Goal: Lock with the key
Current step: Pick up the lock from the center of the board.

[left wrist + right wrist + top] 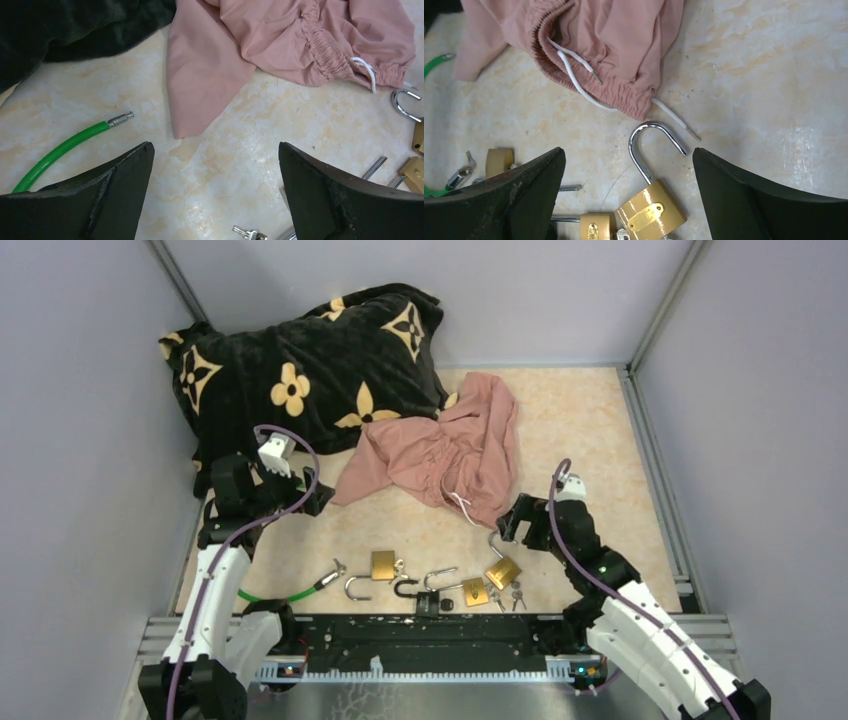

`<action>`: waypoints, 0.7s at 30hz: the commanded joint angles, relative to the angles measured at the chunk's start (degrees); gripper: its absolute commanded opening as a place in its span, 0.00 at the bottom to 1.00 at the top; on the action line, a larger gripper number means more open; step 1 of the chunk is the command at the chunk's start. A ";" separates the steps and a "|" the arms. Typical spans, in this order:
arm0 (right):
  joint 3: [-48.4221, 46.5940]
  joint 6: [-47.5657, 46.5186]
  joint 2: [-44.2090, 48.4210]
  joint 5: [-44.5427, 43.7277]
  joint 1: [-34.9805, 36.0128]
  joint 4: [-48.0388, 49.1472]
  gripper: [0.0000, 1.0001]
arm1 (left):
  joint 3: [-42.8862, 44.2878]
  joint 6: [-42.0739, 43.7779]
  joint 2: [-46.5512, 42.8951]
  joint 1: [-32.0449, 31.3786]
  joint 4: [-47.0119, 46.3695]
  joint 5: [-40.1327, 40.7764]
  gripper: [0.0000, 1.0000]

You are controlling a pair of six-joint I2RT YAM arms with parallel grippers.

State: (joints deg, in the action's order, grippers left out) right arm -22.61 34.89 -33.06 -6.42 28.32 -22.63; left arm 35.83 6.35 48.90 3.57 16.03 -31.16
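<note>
A: Top view, list it.
B: Left gripper (pixel 305 502): spread wide, empty, over the table (pixel 590 440) at the cushion's (pixel 300 370) near edge. Right gripper (pixel 512 523): spread wide, empty, just behind the padlock (pixel 503 571). That padlock: brass, at the right end of a row near the front edge. Same row: two more brass locks (pixel 383 565) and a black lock (pixel 428 602). Keys (pixel 517 597): flat on the table, just beside the padlock, ungripped. Shorts (pixel 440 455): pink, mid-table, touching the cushion. Cable (pixel 275 595): green, front left.

A: Left wrist?
B: Left gripper (pixel 215 170): fingers (pixel 125 185) far apart, bare table between them. Cable (pixel 65 147): its metal tip points towards the shorts (pixel 280 45), not touching them. Cushion (pixel 65 25): top left. Keys (pixel 247 233): small and silver, at the bottom edge. Brass locks (pixel 419 137): partly cut off at the right edge.

A: Right wrist?
B: Right gripper (pixel 628 152): fingers (pixel 524 190) far apart, gripping nothing. Padlock (pixel 649 212): lying between them, shackle swung open, unlocked, no key in it that I can see. Brass locks (pixel 596 225): one touching the padlock's left side, one further left. Shorts (pixel 589 40): above, white drawstring (pixel 579 85) trailing near the shackle. Cable (pixel 436 62): left edge.
</note>
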 commanded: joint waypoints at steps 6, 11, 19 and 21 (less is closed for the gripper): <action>0.39 -6.75 11.15 10.47 -0.19 9.92 0.98 | 3.34 2.36 1.78 -0.11 -0.38 1.46 0.99; -4.84 -9.31 9.06 9.54 -0.19 3.43 0.98 | 14.83 17.41 9.86 0.06 17.35 8.46 0.99; -16.72 -3.75 -12.03 2.98 3.85 -13.01 0.82 | 18.68 24.66 12.42 1.13 30.83 6.94 0.99; -18.26 -1.73 -15.46 -4.77 10.43 -15.71 0.80 | 17.11 24.61 11.09 1.09 29.50 5.99 0.99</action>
State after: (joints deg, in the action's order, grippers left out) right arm -36.75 29.65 -42.54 -1.74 30.65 -30.39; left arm 54.98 27.09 62.37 4.60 41.21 -23.57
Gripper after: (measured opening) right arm 0.818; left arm 0.987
